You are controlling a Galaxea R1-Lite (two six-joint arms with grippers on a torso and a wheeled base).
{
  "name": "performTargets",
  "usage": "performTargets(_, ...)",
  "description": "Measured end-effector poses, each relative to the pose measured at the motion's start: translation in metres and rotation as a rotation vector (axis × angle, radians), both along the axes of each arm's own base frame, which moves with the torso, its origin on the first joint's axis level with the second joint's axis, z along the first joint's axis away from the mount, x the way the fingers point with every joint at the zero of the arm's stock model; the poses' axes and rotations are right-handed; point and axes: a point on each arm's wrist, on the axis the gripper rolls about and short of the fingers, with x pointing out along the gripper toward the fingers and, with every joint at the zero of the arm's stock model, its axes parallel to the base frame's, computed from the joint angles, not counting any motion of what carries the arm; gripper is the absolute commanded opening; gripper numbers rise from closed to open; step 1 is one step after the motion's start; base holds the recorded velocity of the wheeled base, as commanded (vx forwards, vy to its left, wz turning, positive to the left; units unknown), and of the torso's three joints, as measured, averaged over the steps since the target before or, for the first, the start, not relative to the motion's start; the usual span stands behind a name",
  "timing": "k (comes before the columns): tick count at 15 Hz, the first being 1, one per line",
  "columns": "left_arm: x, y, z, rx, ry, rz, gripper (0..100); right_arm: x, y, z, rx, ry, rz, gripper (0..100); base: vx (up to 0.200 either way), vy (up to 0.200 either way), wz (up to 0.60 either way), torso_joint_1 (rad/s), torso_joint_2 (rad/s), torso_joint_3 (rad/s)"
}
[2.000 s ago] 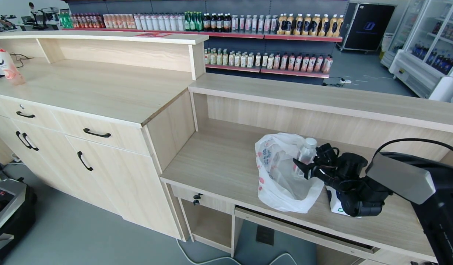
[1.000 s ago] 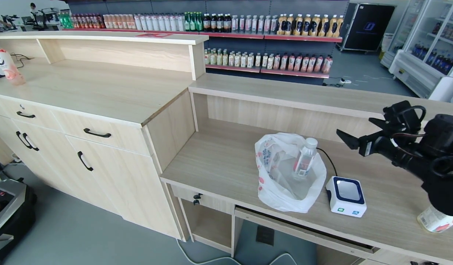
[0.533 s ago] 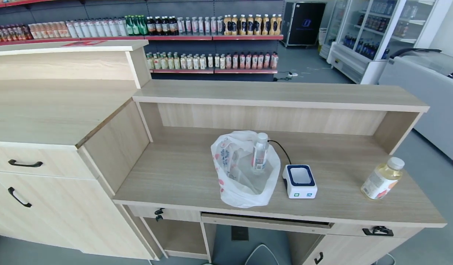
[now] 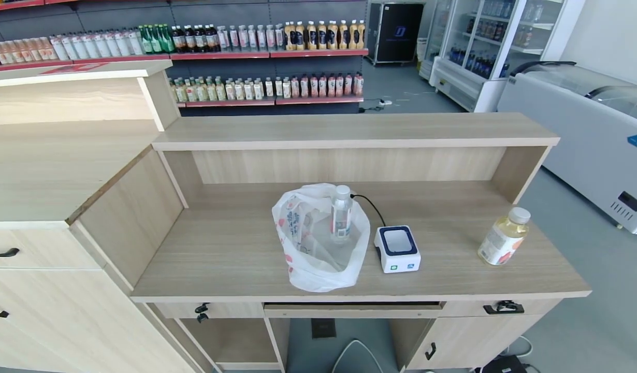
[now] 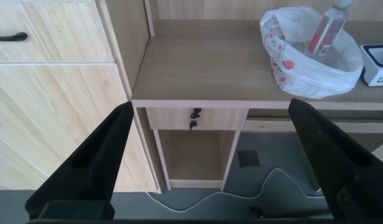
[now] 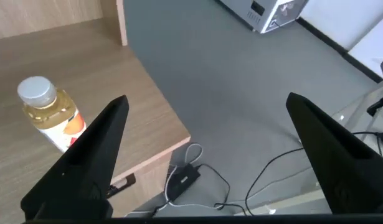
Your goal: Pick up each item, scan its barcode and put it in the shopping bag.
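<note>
Shopping bag [image 4: 298, 269] open on the desk [image 4: 230, 248], clear bottle [image 4: 341, 213] inside.
Your left claw [image 5: 211, 104] and right claw [image 6: 208, 98] both gape wide.

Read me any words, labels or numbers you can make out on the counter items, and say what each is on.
No text here can be read.
Shopping bag: red and blue print, too blurred.
Clear bottle in the bag: label too small.
Yellow drink bottle: label too small.
Scanner: two small front marks, unreadable.
</note>
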Motion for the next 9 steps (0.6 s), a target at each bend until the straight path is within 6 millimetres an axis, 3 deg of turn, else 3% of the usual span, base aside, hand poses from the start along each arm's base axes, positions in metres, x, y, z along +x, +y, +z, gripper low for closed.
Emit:
performTargets(5, 0.0, 0.0, 0.0, 0.0, 0.0, 0.0, 100, 0.054, -0.012, -0.057, -0.032, 0.025, 0.117, 100, 0.0, 0.0, 0.0, 0.0, 0.0, 0.0)
performTargets(9, 0.0, 0.0, 0.0, 0.0, 0.0, 0.0, 100, 0.086, 0.0, -0.094, -0.029, 0.067, 0.221, 100, 0.0, 0.0, 0.0, 0.0, 0.0, 0.0)
